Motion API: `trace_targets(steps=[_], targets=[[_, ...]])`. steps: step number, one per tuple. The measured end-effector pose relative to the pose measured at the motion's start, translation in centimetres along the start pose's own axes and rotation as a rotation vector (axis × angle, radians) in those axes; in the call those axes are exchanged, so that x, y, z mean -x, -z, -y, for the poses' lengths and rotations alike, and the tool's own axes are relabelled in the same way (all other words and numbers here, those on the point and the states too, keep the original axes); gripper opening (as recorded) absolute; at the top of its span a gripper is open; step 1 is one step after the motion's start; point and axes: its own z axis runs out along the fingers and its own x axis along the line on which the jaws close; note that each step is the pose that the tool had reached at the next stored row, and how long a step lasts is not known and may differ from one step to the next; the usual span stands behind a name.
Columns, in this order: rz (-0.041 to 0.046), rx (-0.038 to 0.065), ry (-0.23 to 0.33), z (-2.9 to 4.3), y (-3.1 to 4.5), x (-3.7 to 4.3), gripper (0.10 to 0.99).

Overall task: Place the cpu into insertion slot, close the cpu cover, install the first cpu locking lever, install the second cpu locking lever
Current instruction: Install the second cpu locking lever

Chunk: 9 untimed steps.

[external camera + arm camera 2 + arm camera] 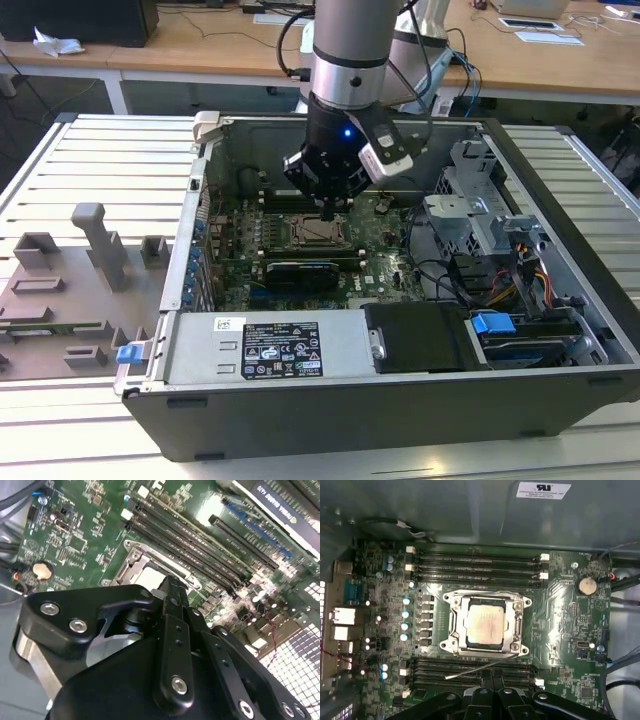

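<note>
Gripper (328, 212) just above socket (486, 625); fingers shut, empty. Chip (486, 625) seated, cover (515, 641) down. Loose lever (481, 668) beside fingertips: risk of snagging, bending.

We note the cpu (486, 624) has a pale, matt metal top, faintly brushed. The cpu cover (516, 625) around it is bright silvery metal with a dull sheen. The motherboard (560, 605) shows a glossy green lacquered surface. The end effector (170, 592) is matt black, its links set with shiny steel screws. The computer case (380, 400) is dark, smooth sheet metal. The counter (110, 160) is ribbed, pale, satin metal.
</note>
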Motion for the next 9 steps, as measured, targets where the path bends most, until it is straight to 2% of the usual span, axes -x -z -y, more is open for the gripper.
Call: trace_targets(steps=[1, 3, 4, 5, 6, 9], targets=[[0.0030, 0.049, 0.001, 0.68, -0.02, -0.13, 0.106], [0.0044, 0.072, 0.001, 1.10, -0.05, -0.22, 0.106], [0.0056, 0.091, 0.002, 1.46, -0.07, -0.29, 0.106], [0.0064, 0.103, 0.002, 1.78, -0.11, -0.35, 0.106], [0.0067, 0.109, 0.002, 2.10, -0.17, -0.42, 0.106], [0.0074, 0.120, 0.002, 2.87, -0.42, -0.61, 0.106]])
